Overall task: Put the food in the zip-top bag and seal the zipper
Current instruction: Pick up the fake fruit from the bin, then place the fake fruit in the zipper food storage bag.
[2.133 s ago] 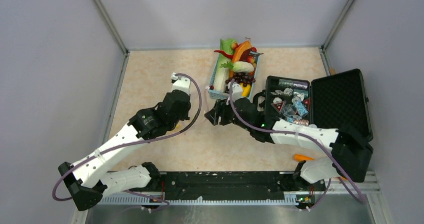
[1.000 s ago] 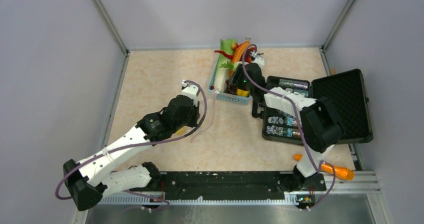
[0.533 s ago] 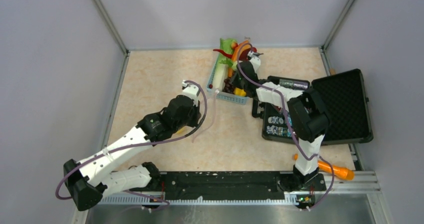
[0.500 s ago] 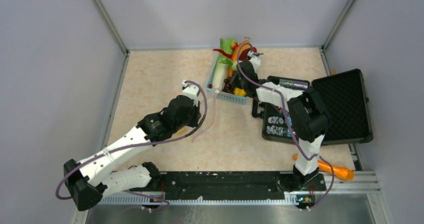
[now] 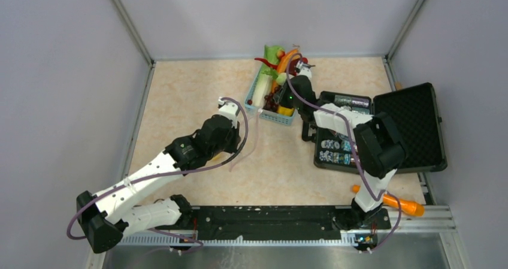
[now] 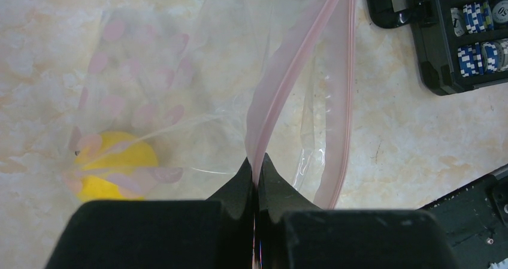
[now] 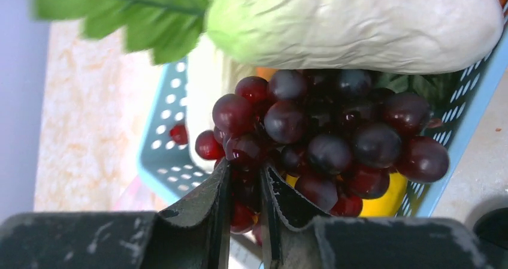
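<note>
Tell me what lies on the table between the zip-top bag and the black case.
Nothing: the left wrist view shows only bare tabletop between the zip-top bag and the black case.

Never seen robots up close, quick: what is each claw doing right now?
Left gripper: closed, pinching the zipper of the zip-top bag.
Right gripper: closed on the dark purple grapes.

The left arm [image 5: 150, 170] is being held bent at the elbow and well above the table, with the left gripper [image 6: 256, 161] being held pinched tight on the zipper [image 6: 287, 71]. The right arm [image 5: 359, 137] is moving, folded at the elbow and reaching far forward, with the right gripper [image 7: 244, 170] being held clamped on the grapes [image 7: 323, 131], jaws nearly together.
</note>
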You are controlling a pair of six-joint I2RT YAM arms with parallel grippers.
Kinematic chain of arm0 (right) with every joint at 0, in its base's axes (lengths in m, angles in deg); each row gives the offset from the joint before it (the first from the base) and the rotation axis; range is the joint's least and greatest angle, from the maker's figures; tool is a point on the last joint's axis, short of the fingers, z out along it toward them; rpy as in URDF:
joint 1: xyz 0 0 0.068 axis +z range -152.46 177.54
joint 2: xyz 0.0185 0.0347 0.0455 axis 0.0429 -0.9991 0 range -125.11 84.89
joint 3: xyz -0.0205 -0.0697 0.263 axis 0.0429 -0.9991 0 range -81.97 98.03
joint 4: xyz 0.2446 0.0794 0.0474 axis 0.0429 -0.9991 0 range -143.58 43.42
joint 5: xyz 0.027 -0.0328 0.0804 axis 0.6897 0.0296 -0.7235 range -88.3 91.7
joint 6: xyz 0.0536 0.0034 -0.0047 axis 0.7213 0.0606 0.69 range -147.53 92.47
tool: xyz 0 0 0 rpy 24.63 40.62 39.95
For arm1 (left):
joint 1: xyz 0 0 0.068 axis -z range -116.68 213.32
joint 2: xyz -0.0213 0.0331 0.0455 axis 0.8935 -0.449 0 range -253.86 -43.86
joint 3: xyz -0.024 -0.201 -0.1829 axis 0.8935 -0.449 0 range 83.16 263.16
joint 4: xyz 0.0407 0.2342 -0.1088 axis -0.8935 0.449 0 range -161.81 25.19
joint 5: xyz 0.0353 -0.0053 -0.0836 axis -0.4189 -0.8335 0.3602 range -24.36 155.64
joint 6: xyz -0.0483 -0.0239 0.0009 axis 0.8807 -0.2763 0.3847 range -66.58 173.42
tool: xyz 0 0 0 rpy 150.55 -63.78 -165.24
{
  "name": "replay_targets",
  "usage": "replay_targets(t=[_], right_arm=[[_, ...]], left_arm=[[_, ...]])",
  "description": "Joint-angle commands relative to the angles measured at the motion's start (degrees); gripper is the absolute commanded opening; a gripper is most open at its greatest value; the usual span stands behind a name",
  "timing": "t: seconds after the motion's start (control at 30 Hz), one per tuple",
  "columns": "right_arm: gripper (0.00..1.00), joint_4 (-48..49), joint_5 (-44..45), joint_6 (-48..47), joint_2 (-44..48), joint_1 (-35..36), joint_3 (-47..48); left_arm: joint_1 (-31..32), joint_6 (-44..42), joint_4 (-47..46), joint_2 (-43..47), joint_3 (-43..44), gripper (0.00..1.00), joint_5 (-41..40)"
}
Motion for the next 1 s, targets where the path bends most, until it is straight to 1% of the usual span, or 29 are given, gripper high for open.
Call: replay_targets(t=[0.0,0.23,0.43,0.63,0.73,0.87,0.97], right_arm=[[0.00,5.5,-6.1,-2.5,8.9,0.2,-2.0],[0.00,8.0,-6.0,-3.1,16.9,0.2,-7.8],[0.00,10.1,-5.1,-2.9,21.3,0.2,-11.4],[0.00,10.4,-6.5,-4.0,23.1,0.2,-11.8],[0.00,9.2,-10.2,-5.4,23.2,0.2,-10.6],[0.00,7.0,-9.8,-6.2,23.2,0.2,-9.4],[0.00,6.8,-13.1,-7.1,24.4,0.2,-8.6]], left_arm=[[-0.3,0.5,-2.0,1.2,-0.5,0.00,-0.5],[-0.3,0.5,-2.0,1.2,-0.3,0.00,-0.8],[-0.2,0.9,-2.0,1.5,-0.3,0.00,-1.0],[-0.3,1.1,-1.8,1.3,0.2,0.00,-0.5],[-0.3,1.2,-1.8,1.5,0.2,0.00,-0.3],[-0.3,1.3,-1.7,1.6,0.2,0.00,-0.4],[-0.2,1.5,-1.5,1.7,0.2,0.00,-0.6]])
